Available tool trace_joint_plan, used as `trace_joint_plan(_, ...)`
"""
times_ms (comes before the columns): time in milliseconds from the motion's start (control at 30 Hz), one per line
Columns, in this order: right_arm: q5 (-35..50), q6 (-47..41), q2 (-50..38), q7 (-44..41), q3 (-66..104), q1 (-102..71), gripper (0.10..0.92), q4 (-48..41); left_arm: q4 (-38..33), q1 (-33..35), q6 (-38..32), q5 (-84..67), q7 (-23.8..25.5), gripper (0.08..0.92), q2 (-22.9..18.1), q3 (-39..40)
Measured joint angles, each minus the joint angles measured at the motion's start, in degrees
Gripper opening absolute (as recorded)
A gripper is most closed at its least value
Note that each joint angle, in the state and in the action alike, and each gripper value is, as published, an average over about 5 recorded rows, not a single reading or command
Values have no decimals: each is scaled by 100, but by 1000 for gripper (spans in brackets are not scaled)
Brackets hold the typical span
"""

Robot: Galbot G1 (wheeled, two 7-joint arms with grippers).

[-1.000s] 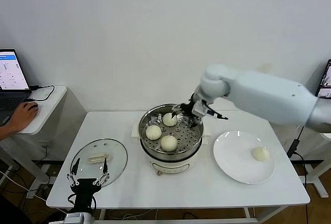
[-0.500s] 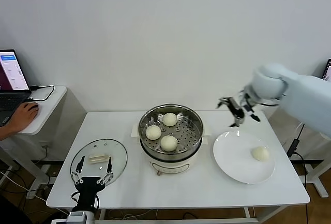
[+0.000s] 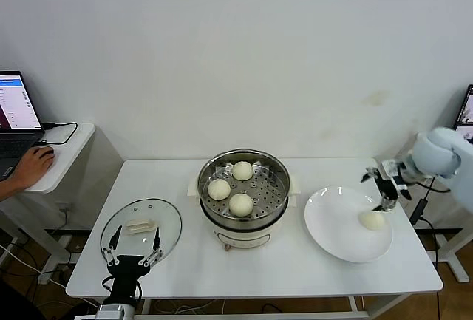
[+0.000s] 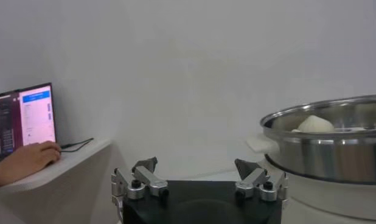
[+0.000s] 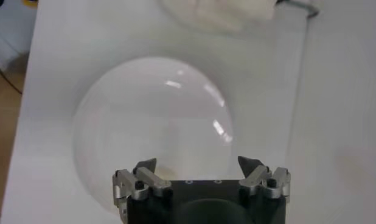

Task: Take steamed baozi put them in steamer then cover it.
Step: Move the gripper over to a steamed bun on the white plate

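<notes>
One rectangular white table (image 3: 295, 276) is seen, and on it one round shiny steel steamer (image 3: 244, 193) with a perforated tray, set on a cream-white electric base at the table's middle. On the table's right side one flat round white plate (image 3: 336, 227) is laid, well apart from one round clear glass cover (image 3: 142, 230) with a metal rim and a cream-white rectangular handle, which is laid flat near the left front corner. One side desk (image 3: 63, 159) is seen at the far left, with one open laptop (image 3: 16, 113) on it and one person's hand (image 3: 29, 166) rested beside it; the writing on the screen cannot be read, and no brand or label can be made out anywhere. Four small round creamy-white steamed baozi are counted: three (image 3: 242, 204) are lying in the steamer tray and one (image 3: 372, 219) on the plate. The right gripper (image 3: 384, 187) is held well above the plate, its jaws spread apart and nothing between them. The left gripper (image 3: 131, 250) is held well above the table at the cover's near edge, jaws likewise spread wide and empty.
</notes>
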Motion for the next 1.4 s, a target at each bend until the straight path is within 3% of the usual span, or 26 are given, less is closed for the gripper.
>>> trace_joint_plan(467,-998,421,434,92,1448,-1551,823,-973,0,79,-16,46,-3,823,-69,-50)
trace_joint_plan(1000,-1742,625,1241,273,1954,-1916,823,-1929,51,32,-55,62,-13,823,-78,-86)
trace_joint_plan(1400,-1985,609,1538,251,1975,-1902,700,-2270,117,7,-54,47,-7,823,-77,-84)
